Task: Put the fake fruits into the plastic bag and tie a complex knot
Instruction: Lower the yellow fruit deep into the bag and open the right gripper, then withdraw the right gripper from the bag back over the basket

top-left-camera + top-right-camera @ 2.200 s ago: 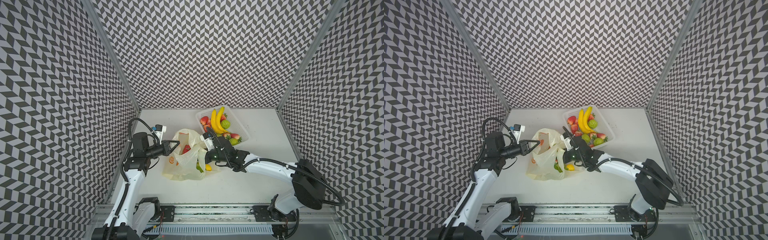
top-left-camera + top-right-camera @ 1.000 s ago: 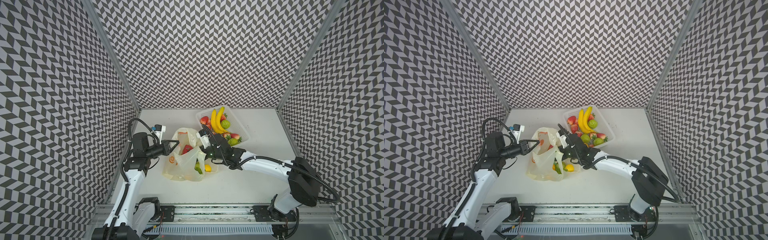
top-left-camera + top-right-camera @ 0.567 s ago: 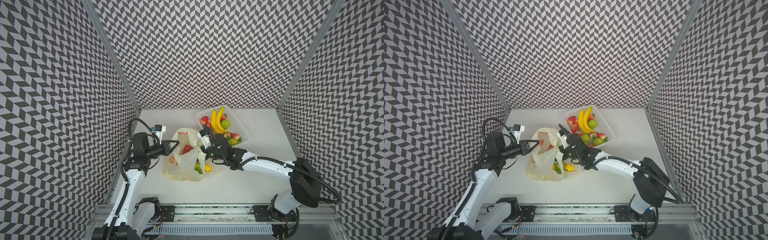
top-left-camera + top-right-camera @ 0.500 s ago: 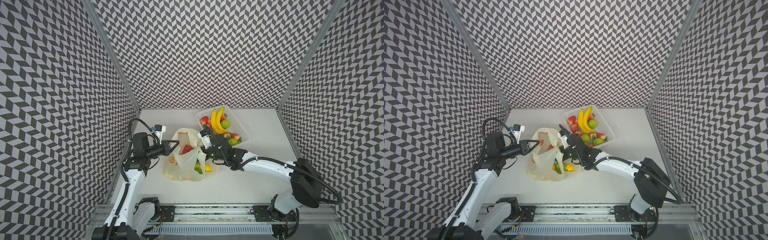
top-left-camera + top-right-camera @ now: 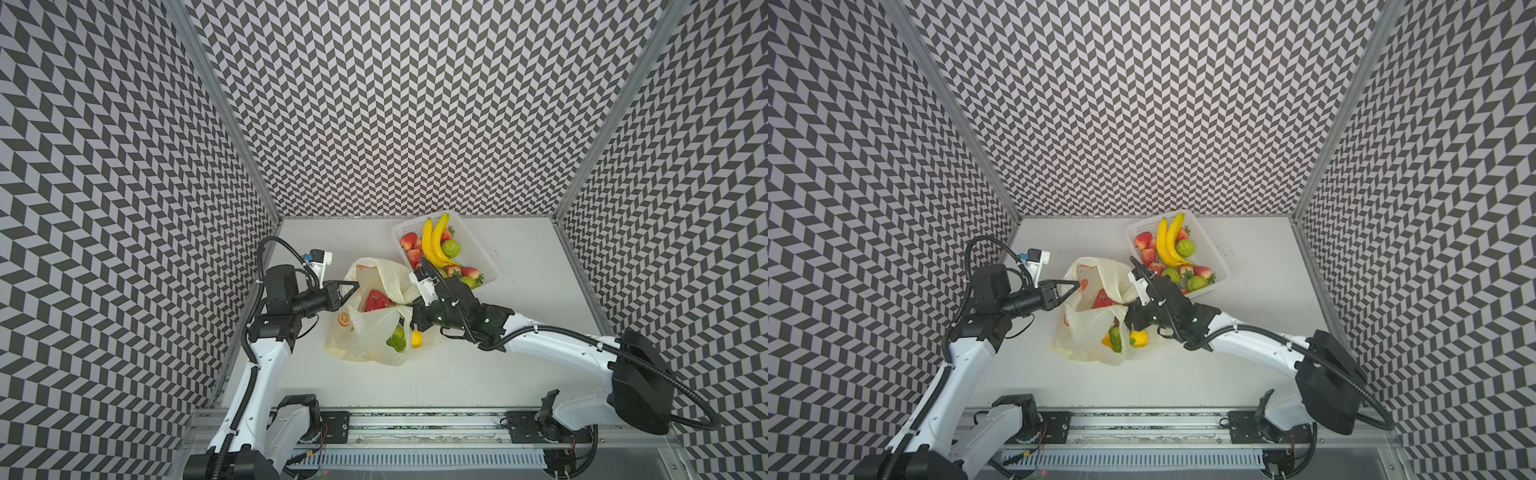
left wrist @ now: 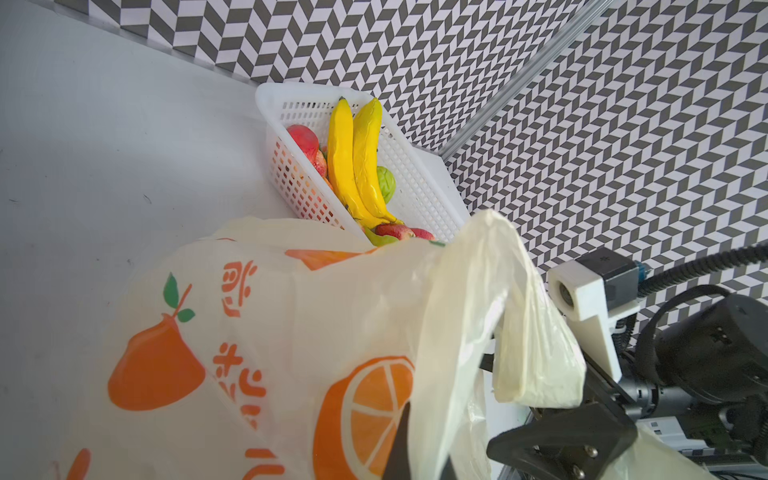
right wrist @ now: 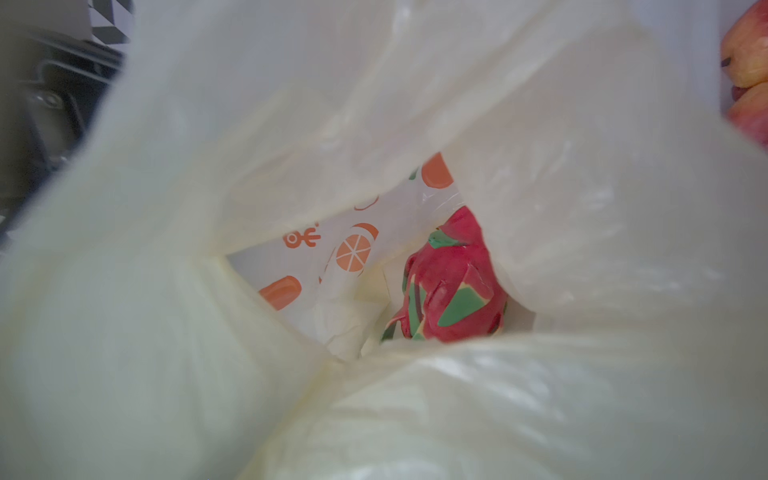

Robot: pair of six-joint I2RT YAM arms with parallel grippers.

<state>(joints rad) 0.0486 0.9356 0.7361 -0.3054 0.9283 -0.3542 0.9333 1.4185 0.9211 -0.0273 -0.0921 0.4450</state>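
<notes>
Left end effector (image 5: 348, 286): closed on the left rim of the bag (image 5: 365, 345), holding the mouth up and open.
Bag position: on the table (image 5: 519, 374), between both arms; handles untied.
Bag contents: dragon fruit (image 5: 376, 300) in the mouth; green fruit (image 5: 397, 338) and lemon (image 5: 417, 340) apparently showing through the film lower down.
Right end effector (image 5: 413, 318): at the bag's right rim, tips partly hidden by film; open.
Basket (image 5: 478, 253): behind and right of the bag; bananas (image 5: 434, 245) and strawberries (image 5: 408, 241) waiting inside.
Progress: judged early to midway; a few fruits loaded, most left to move, knot not started.
Left wrist view only: handle loop (image 6: 536, 365) draped over the right end effector.
Right wrist view only: dragon fruit lying deep inside, beside the printed wall.
</notes>
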